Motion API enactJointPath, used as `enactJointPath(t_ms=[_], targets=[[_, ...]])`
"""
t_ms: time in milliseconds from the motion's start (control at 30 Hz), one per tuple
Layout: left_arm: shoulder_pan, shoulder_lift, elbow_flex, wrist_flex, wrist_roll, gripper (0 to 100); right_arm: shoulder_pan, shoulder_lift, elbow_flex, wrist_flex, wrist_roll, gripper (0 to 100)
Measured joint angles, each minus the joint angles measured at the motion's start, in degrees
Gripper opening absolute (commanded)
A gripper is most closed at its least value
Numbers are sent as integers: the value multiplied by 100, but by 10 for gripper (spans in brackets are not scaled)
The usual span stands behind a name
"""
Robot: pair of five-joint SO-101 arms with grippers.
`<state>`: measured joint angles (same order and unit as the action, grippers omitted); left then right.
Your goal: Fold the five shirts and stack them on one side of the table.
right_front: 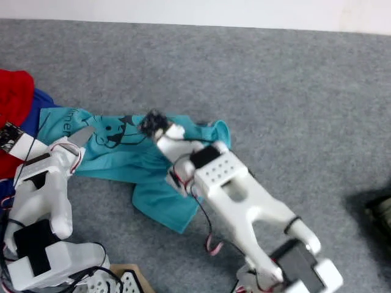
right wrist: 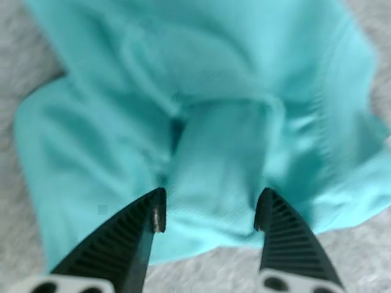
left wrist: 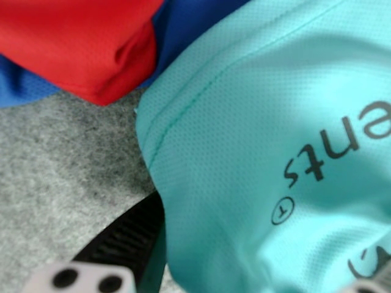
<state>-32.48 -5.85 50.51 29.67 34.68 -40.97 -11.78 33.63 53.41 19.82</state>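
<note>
At the far left edge, a red fabric shirt (right_front: 13,101) lies on top of a dark blue shirt (right_front: 41,102). Judging by its neat fold edge in the left wrist view, this looks like the start of the stack. Just beside them the left gripper (right_front: 76,141) sits at the near corner of a crumpled turquoise mesh shirt with black print (right_front: 128,162). This gripper is wide open, so it is not holding the shirt.

The turquoise shirt sprawls across the middle of the grey felt tabletop (right_front: 275,79), bunched and uneven, with one flap trailing toward the arms. At its right end the right gripper (right wrist: 211,210) is lowered over a raised ridge of cloth, its black fingers (right wrist: 143,235) spread apart on either side of the ridge and not yet pinching it.

The step in hand appears to be flattening or folding this third shirt. Next, the right fingers would need to close on that ridge and then draw the fabric out smooth. The shirts rest directly on the tabletop.
</note>
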Motion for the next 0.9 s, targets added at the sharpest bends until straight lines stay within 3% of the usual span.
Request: enactJointPath(t_ms=[167,367,467,567,700,733,800,900], targets=[[0,0,0,0,0,510,-114,-738,607,-26,0,233],[141,-97,-18,35,0,510,-114,-967,1275,-756,-211,231],[527,-545,-202,580,0,498,-114,-976,1556,-1002,-273,230],[932,-1275,-501,1336,0,364,-114,-976,1662,-1108,-299,186],[1398,-2110,-1073,2409,0,22,-114,-976,1662,-1143,-308,111],[1468,-2189,-1240,2655,0,1,-114,-976,1662,-1143,-308,101],[1547,-2233,-1547,2989,0,64,-114,-976,1662,-1143,-308,90],[1565,-2198,-1925,3305,-35,27,-114,-976,1662,-1143,-308,87]])
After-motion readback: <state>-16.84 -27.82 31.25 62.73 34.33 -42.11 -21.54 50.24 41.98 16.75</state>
